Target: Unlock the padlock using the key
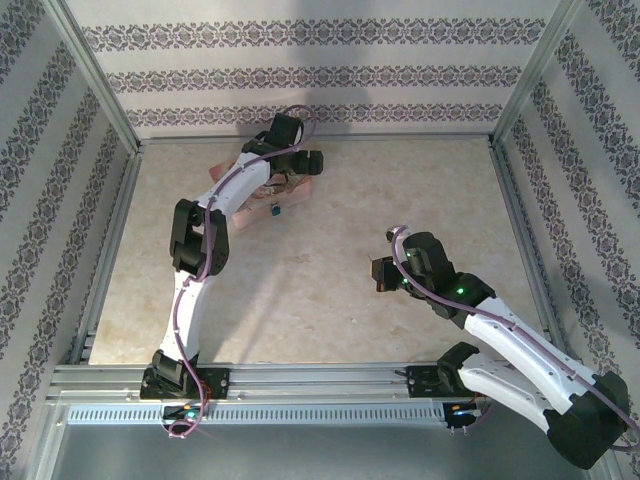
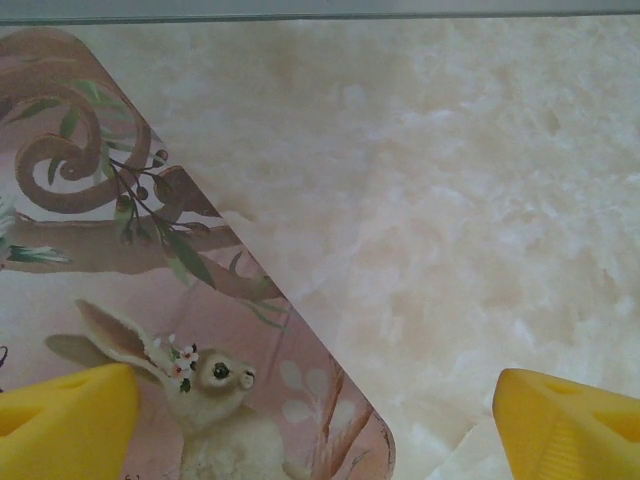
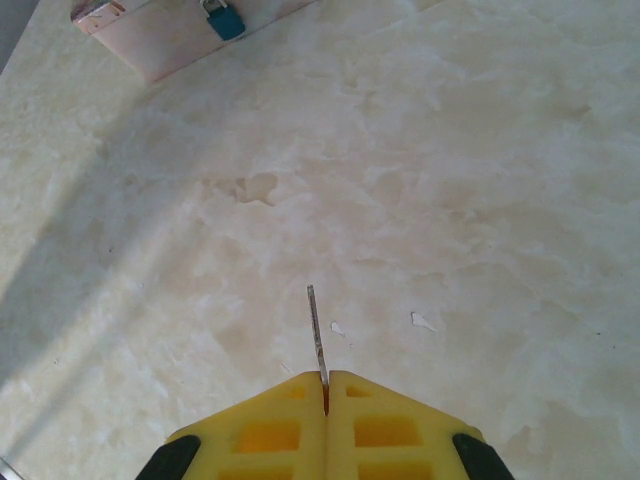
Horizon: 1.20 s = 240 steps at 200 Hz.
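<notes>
The padlock [image 3: 225, 20] is a tiny blue-teal body with a silvery shackle, hanging at the front edge of a pink printed box [image 3: 160, 40]. From above, the padlock [image 1: 275, 209] is a small dark speck just in front of the pink box [image 1: 298, 188]. My right gripper [image 3: 326, 385] is shut on the key [image 3: 317, 335], whose thin metal blade sticks out forward over bare table, well short of the padlock. In the top view my right gripper [image 1: 381, 273] hangs at mid-table. My left gripper [image 2: 315, 430] is open above the box's rabbit-printed lid [image 2: 150, 300], holding nothing.
The table [image 1: 330, 300] is pale marble-patterned, framed by metal rails and patterned walls. My left arm [image 1: 200, 235] stretches toward the back wall over the box. A few white flecks [image 3: 423, 321] lie on the table near the key tip.
</notes>
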{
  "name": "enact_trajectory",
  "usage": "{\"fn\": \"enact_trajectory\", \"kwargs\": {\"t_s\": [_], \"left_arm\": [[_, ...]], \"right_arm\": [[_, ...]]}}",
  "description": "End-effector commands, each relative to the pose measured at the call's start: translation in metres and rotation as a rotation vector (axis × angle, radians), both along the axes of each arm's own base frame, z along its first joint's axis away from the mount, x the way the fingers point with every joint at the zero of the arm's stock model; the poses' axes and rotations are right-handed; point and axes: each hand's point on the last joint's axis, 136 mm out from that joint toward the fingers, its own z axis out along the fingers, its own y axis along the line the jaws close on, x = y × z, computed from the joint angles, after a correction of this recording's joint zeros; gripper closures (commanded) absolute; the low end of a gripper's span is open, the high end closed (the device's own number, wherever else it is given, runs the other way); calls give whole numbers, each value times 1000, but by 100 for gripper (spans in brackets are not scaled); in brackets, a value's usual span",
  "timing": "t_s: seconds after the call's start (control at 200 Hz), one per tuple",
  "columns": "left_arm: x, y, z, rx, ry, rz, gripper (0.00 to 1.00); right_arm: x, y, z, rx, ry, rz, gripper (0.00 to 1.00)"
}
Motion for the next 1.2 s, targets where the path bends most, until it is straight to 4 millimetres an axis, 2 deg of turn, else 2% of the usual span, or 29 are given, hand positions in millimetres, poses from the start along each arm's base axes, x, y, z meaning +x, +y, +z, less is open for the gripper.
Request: {"fn": "enact_trajectory", "kwargs": {"t_s": [0.0,0.23,0.445,0.55,0.675,0.875,1.194], "left_arm": [[-7,13,-16,64,73,-3,8],[-15,4,-33,58,124,-42,8],[-35,-13,-45,88,168,-114,8],[-46,-19,-47,120,162,-140,8],[-61,-33,-38,110,126,-168,8],[-98,-58,-32,90,107,-219,8],[-164,-90,-36,49,123,-263,8]], "right_arm": [[1,-5,-6,-8,5,-25,100],[2,-7,-7,-14,3,-28,100],[2,-9,-7,-6,6,-41,100],[3,-14,-8,-1,13,-58,100],[3,-21,-10,8,24,-84,100],[3,-33,-16,31,47,-129,100],[5,-50,-21,68,76,-196,100]]}}
